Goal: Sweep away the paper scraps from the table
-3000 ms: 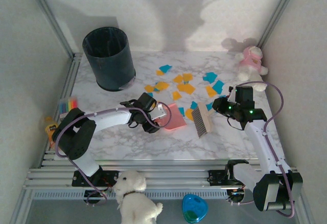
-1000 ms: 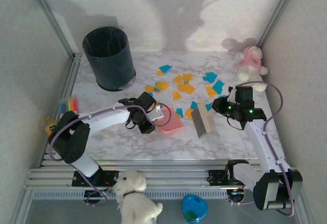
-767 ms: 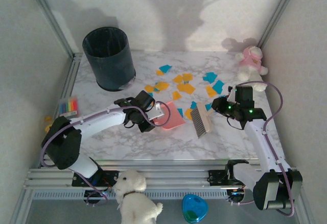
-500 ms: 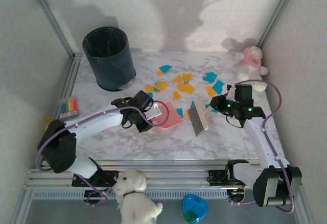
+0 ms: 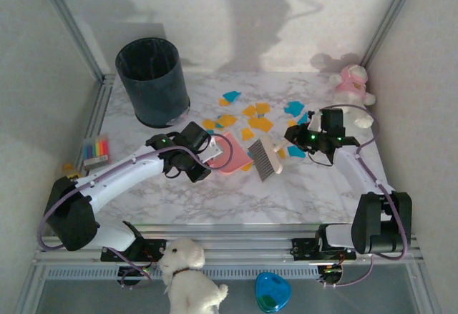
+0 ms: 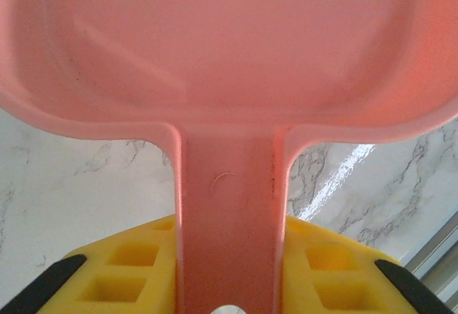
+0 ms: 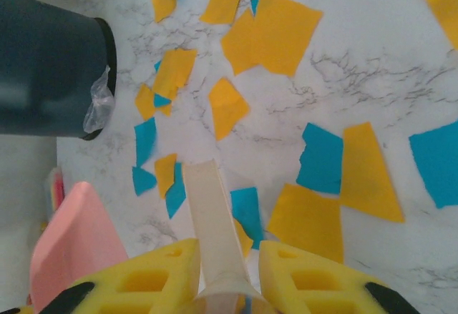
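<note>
Now we are clamping the dustpan handle in our left gripper, jaws closed tight, and the brush handle likewise in our right gripper. Scraps are lying around the brush and farther back.

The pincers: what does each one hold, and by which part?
The left pincer holds the pink dustpan by its handle; the right pincer holds the brush by its pale handle.

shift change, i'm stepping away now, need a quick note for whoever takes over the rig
Left gripper: shut on the pink dustpan handle, pan held just left of the scraps.
Right gripper: shut on the brush handle, brush head beside the pan's mouth.
Paper scraps: spread over the table, far middle and right; none visible in the pan.
To do: sweep them into the pan, then probably empty it into the dark bin.
</note>
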Motion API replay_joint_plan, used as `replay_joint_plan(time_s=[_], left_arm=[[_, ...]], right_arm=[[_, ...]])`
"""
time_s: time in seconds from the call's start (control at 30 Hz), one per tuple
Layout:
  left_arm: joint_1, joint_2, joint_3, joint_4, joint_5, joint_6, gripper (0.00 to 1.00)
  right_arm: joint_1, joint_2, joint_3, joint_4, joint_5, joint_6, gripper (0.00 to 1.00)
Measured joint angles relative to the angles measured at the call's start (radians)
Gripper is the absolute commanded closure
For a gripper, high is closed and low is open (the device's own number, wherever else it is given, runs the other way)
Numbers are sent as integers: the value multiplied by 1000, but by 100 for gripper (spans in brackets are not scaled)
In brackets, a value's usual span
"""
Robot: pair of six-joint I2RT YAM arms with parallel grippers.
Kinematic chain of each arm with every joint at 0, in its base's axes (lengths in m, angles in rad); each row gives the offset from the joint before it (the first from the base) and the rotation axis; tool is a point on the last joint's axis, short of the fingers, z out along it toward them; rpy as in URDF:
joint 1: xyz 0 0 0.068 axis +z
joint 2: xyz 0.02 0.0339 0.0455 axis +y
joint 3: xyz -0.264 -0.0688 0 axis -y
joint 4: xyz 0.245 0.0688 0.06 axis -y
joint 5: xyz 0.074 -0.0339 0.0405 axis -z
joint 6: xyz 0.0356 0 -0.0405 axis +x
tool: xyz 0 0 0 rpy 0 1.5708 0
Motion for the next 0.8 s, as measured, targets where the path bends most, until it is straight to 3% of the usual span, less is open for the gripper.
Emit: replay_joint_plan(time_s=[0.3, 0.8], left_arm=[[0, -54, -6, -27, -3, 28, 100], [0, -135, -99, -33, 53, 194, 100]], right_arm=[[46, 100, 17, -3, -3, -2, 100], [47, -32, 19, -177, 242, -33, 100]])
